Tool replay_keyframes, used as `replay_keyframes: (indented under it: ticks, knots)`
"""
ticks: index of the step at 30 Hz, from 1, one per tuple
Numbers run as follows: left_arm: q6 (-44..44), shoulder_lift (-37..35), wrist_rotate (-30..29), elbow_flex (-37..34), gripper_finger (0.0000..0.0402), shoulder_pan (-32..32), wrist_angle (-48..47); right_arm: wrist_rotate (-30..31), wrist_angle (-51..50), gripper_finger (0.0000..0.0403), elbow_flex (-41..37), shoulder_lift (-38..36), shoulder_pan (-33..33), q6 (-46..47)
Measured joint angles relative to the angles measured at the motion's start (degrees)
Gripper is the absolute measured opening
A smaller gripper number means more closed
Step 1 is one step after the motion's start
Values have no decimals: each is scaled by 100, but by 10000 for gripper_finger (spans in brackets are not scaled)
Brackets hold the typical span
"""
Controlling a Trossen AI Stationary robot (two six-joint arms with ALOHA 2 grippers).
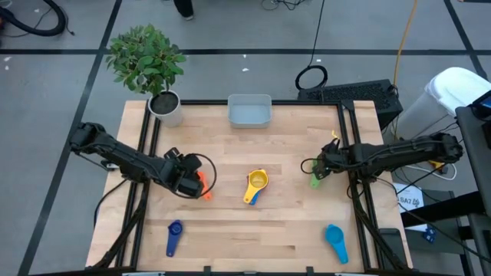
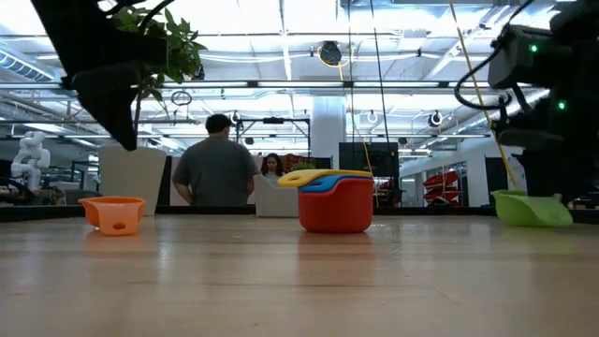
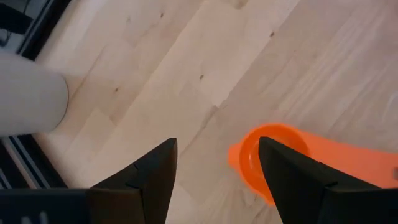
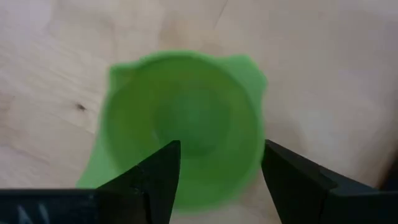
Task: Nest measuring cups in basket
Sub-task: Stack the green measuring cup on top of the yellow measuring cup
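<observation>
On the wooden tabletop (image 1: 230, 230), nearest the front edge, a dark blue plastic measuring cup (image 1: 173, 237) and a bright blue one (image 1: 336, 241) lie either side of the central stack (image 1: 255, 186) of yellow over blue in a red cup; the left claw (image 1: 192, 182) hangs wide over the small orange cup (image 3: 264, 162); the right claw (image 1: 316, 173) spreads wide above the green cup (image 4: 183, 127); farthest back sits the pale grey rectangular plastic basket (image 1: 249, 110), beside a white plant pot (image 1: 167, 107).

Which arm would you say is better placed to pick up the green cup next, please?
The right. Its gripper hangs open directly over the green cup at the table's right side, one jaw over the bowl and the other at its rim. The left gripper is across the table, over the orange cup.
</observation>
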Motion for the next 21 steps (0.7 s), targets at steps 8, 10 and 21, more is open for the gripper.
replay_keyframes:
  ticks: [8, 10, 21]
  knots:
    - [-271, 0, 20, -25, 230, -187, -64, -196, 684, 201, -493, -8, -2, -41]
    - [-330, 0, 27, -25, 230, -205, -70, -200, 717, 180, -489, -9, -2, -151]
    - [-525, 0, 38, -25, 230, -256, -64, -239, 1802, 7, -314, 7, -2, -1029]
